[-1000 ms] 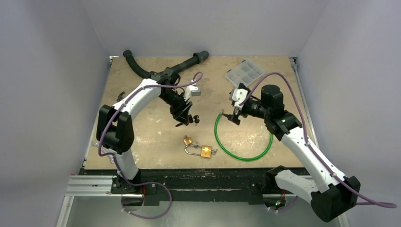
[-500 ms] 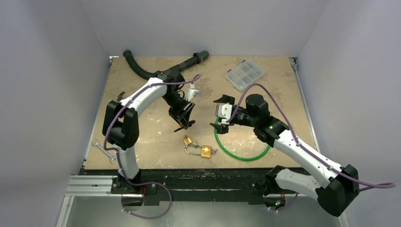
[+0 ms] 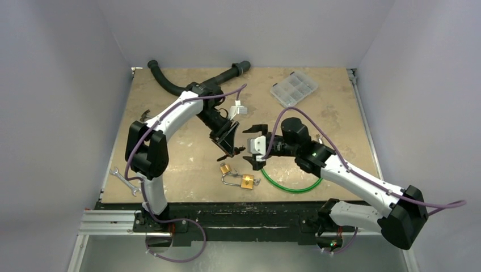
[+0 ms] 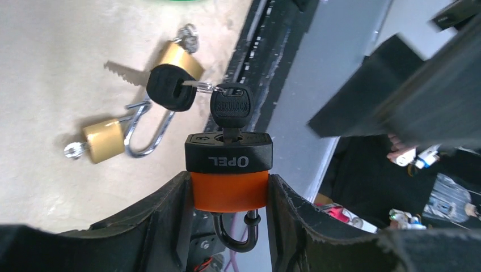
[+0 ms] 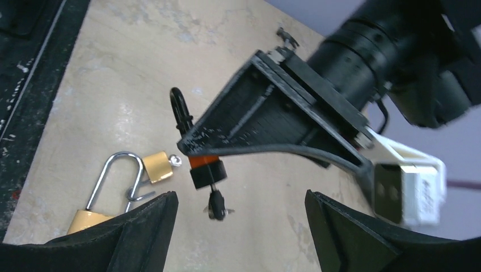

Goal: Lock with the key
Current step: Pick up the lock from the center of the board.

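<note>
Left claw [image 4: 227, 184] clamps orange padlock [image 4: 228, 192]; right claw [image 5: 239, 199] gapes wide

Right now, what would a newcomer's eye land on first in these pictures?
First, the orange-and-black padlock clamped in the left claw above mid-table. A black key sits in its keyhole and a second key dangles from that. The right claw hangs wide open just beside it, and two brass padlocks lie together on the table below.
</note>
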Robot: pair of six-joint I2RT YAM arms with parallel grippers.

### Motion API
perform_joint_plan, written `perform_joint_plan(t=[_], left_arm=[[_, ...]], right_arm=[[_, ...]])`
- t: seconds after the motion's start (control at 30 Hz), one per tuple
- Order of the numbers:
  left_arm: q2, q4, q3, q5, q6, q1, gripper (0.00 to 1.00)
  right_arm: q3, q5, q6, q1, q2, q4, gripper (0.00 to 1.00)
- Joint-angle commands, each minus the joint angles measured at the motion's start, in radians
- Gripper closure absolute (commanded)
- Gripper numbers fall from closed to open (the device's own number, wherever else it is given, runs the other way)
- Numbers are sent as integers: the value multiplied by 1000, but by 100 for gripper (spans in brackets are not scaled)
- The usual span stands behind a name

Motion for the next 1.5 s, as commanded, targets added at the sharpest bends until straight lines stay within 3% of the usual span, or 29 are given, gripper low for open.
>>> perform_joint_plan(t=[0.0,0.17,0.53,0.97,1.03,1.1,1.17,1.3,1.37,1.47], left_arm=[[-16,-55,30,162,44,-37,100],[-44,-57,12,218,68,-53,100],[-77,-56,-14,278,101,-66,100],[-75,-57,-6,286,108,-73,100],[-75,-57,-7,289,113,-73,100],[-76,-56,-9,292,119,-73,98],[-82,-55,-8,291,134,-71,83],[-108,-54,-2,257,202,-45,54],[-124,-34,-3,266,217,20,39],[-147,3,10,357,249,167,8]], right_arm=[[-21,-23,-87,54,33,42,9],[-36,-25,-103,83,64,90,15],[-89,-95,-183,91,30,101,43],[-85,-81,-251,93,29,64,60],[-83,-75,-251,93,30,64,68],[-76,-71,-246,93,30,64,85],[-68,-56,-216,93,30,67,100],[-45,-14,-107,93,26,84,100],[-39,-14,-43,93,15,116,100],[-25,15,36,92,2,125,100]])
